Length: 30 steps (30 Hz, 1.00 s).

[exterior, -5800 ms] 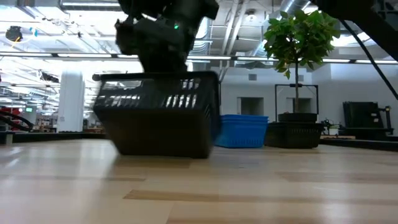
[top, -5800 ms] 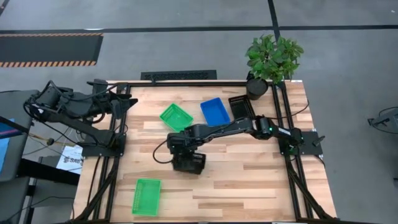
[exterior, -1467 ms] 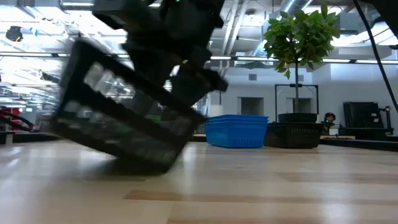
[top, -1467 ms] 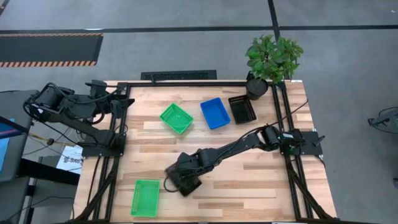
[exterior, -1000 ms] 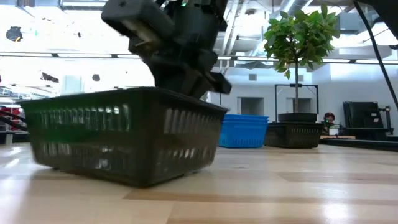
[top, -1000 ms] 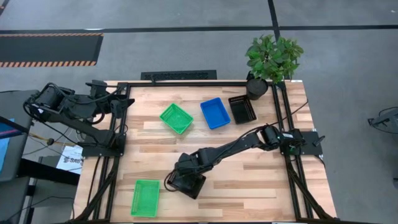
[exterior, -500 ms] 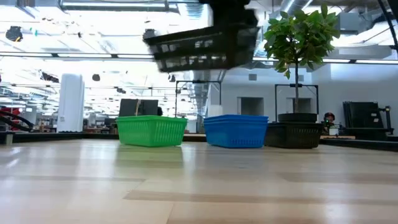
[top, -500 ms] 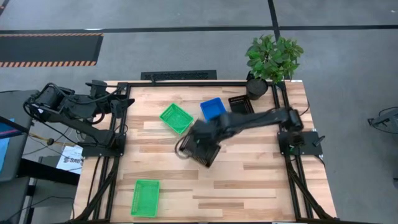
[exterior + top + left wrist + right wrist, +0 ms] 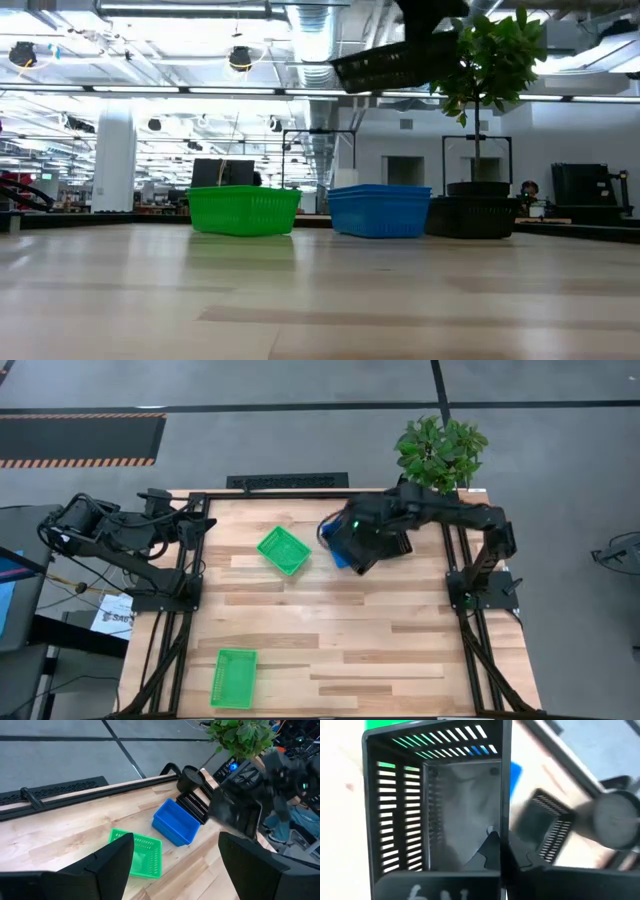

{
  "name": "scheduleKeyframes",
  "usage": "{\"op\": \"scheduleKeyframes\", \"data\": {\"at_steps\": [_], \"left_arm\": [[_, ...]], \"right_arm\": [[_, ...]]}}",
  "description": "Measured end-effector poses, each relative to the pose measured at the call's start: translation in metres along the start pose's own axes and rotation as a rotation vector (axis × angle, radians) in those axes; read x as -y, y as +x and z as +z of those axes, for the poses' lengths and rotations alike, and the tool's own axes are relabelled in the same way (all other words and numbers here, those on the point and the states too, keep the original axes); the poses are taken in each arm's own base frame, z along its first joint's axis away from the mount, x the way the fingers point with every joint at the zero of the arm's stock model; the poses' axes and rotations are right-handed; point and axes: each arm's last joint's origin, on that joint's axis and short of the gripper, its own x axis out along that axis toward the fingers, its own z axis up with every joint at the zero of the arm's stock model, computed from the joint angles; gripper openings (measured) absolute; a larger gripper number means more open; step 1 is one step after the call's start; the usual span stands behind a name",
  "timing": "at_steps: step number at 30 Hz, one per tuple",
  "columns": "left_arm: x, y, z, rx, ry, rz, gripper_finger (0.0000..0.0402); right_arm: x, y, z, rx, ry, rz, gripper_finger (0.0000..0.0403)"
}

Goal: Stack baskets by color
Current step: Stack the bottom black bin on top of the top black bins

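The right gripper (image 9: 501, 851) is gripping a black basket (image 9: 437, 800) in closed jaws; it should be squaring it over the black stack (image 9: 547, 832) just beyond the jaws before lowering.

I count at least six baskets, by colour. Green, two: green basket (image 9: 283, 550) centre-left of overhead frame, second green basket (image 9: 236, 677) lower left. Blue, at least two: nested blue baskets (image 9: 175, 822). Black, two: black basket (image 9: 197, 806) on table, second black basket (image 9: 395, 62) aloft. One potted plant (image 9: 440, 450). Two arms.
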Motion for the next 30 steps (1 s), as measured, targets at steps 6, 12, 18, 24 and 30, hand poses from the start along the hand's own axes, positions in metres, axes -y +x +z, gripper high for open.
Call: {"op": "scheduleKeyframes", "data": {"at_steps": [6, 12, 18, 24, 30], "left_arm": [[-0.003, -0.002, 0.002, 0.044, 0.019, 0.015, 0.0278], [-0.006, -0.004, 0.004, 0.081, 0.014, 0.027, 0.0278], [-0.008, -0.006, 0.006, 0.138, 0.003, 0.052, 0.0278], [-0.012, -0.008, 0.009, 0.202, -0.034, 0.075, 0.0278], [-0.015, -0.010, 0.011, 0.255, -0.062, 0.093, 0.0278]], "right_arm": [[0.030, 0.013, -0.003, -0.013, 0.108, -0.008, 0.0009], [0.025, 0.044, -0.048, -0.058, 0.226, 0.058, 0.0008], [0.025, 0.065, -0.096, -0.072, 0.357, 0.083, 0.0010], [0.057, 0.067, -0.123, -0.041, 0.469, 0.073, 0.0007], [0.093, 0.073, -0.128, 0.039, 0.588, 0.064, 0.0010]]}}
